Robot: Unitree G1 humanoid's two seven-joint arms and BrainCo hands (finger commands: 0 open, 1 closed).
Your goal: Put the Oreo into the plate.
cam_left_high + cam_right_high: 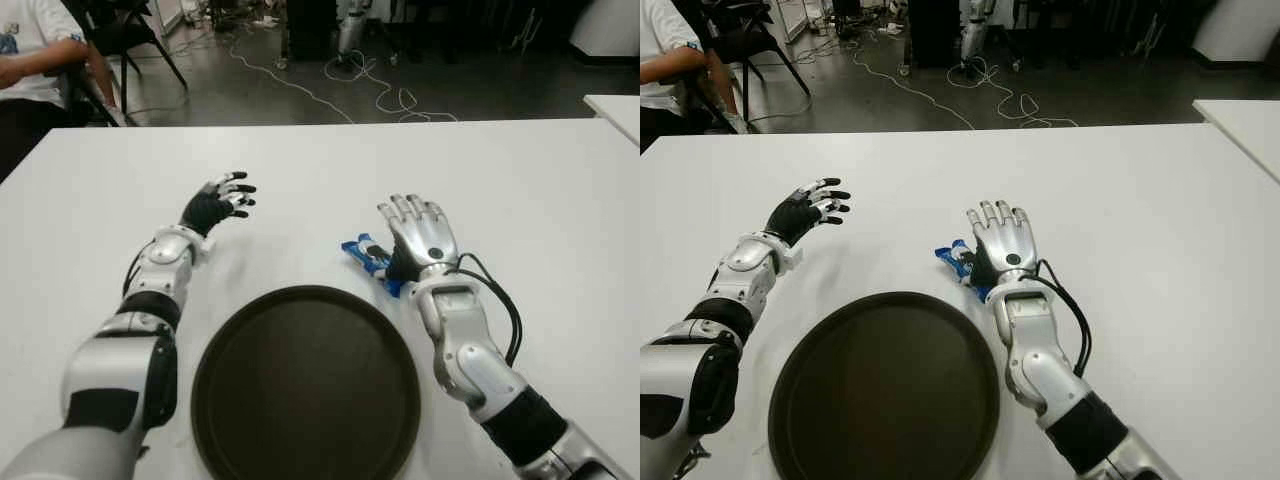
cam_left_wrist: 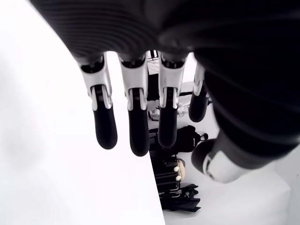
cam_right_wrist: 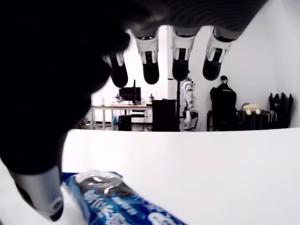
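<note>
From the left eye view, the blue Oreo pack (image 1: 366,256) lies on the white tabletop (image 1: 520,190), just beyond the far right rim of the dark round plate (image 1: 305,385). The right robot hand (image 1: 420,232) shows over the pack's right end, fingers stretched out flat and gripping nothing. The left robot hand (image 1: 222,200) is well apart on the left, beyond the plate's far left edge, fingers spread and empty. A seated person (image 1: 30,50) shows at the far left, off the tabletop.

The right eye view tells the same: the pack pokes out to the left from under the right robot hand, near the plate but outside it.

In the left wrist view the left hand's fingers (image 2: 133,122) hang straight and loose, with nothing between them.

In the right wrist view the pack sits below the palm, close by the thumb (image 3: 40,197); the four fingers extend above it, clear of the wrapper. Whether the thumb touches it I cannot tell.

The step in hand looks like the reach just before the grasp. Next the right hand would need to settle lower, curl fingers and thumb round the pack, then lift it near and left over the plate.
</note>
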